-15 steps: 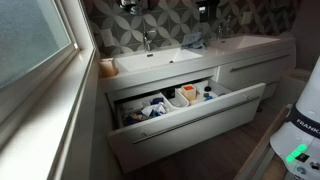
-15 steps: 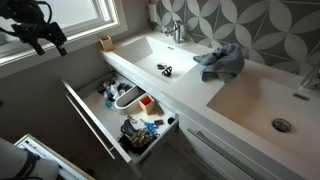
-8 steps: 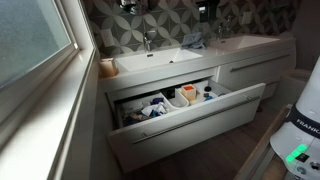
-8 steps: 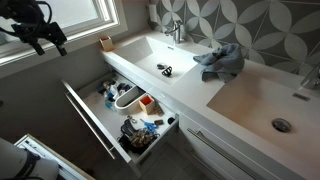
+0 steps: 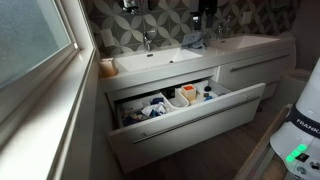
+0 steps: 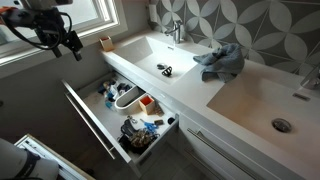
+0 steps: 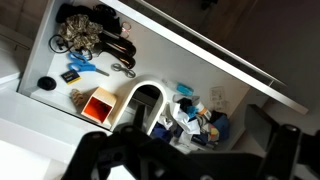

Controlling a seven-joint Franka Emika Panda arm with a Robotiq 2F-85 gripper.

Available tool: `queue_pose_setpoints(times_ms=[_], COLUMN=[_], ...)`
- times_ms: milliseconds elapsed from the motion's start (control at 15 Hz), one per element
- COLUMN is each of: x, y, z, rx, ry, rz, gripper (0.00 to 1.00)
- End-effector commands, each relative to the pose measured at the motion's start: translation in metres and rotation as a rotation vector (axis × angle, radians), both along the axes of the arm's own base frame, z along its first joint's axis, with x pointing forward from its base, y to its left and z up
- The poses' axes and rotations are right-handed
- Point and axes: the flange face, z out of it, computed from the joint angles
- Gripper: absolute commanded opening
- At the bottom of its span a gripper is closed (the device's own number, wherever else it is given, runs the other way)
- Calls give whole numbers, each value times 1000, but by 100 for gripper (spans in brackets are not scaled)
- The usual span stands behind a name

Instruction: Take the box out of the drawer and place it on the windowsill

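One box: the box is my only target. It stands in the open drawer, at 9 o'clock of the white tub in the wrist view.
Contact: box and tub are touching or just beside each other; I cannot tell which.
Look: plain tan-orange cuboid, upright, square from above, no print that I can make out. In an exterior view it reads tan-yellow.
Handling: I judge it light and stiff like cardboard, with walls that would dent under a hard squeeze. It is not slippery.
Hold: I would take two opposite flat sides near the top. The tub side looks tight, so I favour the 12 and 6 o'clock faces.
Gripper: gripper hangs above the drawer, at 10 o'clock of it. Fingers are spread and released, with nothing between them.
Windowsill: windowsill runs under the frosted pane.
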Motion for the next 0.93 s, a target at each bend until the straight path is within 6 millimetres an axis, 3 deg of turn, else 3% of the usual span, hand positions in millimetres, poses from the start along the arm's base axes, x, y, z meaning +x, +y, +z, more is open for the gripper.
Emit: queue_pose_setpoints(times_ms=[0, 600, 867], x=[26, 57, 69], y=[-28, -107, -127], z=[-39, -152, -198], rx=[15, 22, 26], ry=[-19, -96, -96], rz=[-123, -359, -487], gripper=[100, 100, 100])
